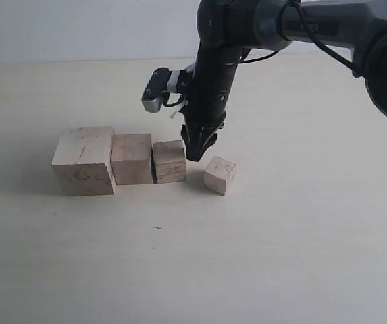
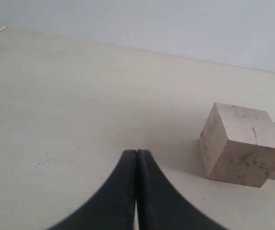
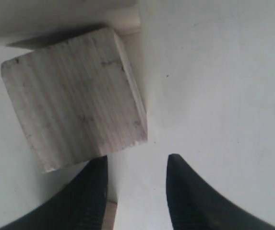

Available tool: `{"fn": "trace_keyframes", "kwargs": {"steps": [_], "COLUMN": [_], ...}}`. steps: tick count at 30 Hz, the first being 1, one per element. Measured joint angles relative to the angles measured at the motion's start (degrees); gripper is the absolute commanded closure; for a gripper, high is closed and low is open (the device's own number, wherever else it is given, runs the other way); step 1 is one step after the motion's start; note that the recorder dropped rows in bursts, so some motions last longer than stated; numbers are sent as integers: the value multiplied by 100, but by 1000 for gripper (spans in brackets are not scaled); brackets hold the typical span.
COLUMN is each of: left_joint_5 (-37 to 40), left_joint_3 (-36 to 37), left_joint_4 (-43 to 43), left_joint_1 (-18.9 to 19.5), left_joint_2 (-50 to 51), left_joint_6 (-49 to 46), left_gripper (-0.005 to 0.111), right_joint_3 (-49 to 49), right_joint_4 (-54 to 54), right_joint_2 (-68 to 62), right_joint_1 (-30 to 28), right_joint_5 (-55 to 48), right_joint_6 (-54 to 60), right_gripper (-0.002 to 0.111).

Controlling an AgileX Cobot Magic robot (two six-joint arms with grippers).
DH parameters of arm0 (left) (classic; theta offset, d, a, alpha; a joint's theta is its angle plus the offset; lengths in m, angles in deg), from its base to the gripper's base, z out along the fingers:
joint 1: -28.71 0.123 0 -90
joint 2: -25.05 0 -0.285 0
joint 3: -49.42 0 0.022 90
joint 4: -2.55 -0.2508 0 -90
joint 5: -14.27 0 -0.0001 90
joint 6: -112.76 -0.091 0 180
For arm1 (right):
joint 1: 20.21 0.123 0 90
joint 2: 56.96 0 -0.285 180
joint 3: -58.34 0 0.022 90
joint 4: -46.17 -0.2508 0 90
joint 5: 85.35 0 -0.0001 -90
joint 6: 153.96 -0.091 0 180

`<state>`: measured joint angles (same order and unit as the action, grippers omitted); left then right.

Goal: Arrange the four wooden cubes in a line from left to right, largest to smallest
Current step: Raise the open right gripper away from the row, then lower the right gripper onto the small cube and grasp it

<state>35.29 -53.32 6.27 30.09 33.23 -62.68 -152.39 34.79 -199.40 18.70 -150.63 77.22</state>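
A pale cream table [image 1: 281, 256] fills most of the frame, smooth and faintly speckled. A plain bluish-white wall [image 1: 78, 30] runs across the top edge. The light is soft, shadows faint.

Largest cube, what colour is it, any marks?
The largest cube is pale bare wood with dark smudges, clearest in the left wrist view.
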Motion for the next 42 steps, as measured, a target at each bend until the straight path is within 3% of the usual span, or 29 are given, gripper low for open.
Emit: {"fn": "trace_keyframes", "kwargs": {"steps": [11, 23, 26, 31, 38, 42], "left_joint_5": [0, 0, 0, 0, 0, 0], "left_joint_3": [0, 0, 0, 0, 0, 0], "left_joint_4": [0, 0, 0, 0, 0, 0], "left_joint_1": [0, 0, 0, 0, 0, 0], "left_joint_2": [0, 0, 0, 0, 0, 0], "left_joint_6": [0, 0, 0, 0, 0, 0], "left_gripper": [107, 107, 107, 107, 107, 107], "right_joint_3": [0, 0, 0, 0, 0, 567], "right_joint_4": [-256, 443, 459, 512, 409, 143], "right_joint_2": [-27, 361, 631, 1103, 1526, 1807], "right_joint_1": [0, 0, 0, 0, 0, 0], "right_joint_5": [0, -45, -61, -354, -431, -409], "right_joint_6": [0, -527, -759, -1397, -2288, -2354], "right_gripper": [70, 70, 78, 109, 108, 108]}}
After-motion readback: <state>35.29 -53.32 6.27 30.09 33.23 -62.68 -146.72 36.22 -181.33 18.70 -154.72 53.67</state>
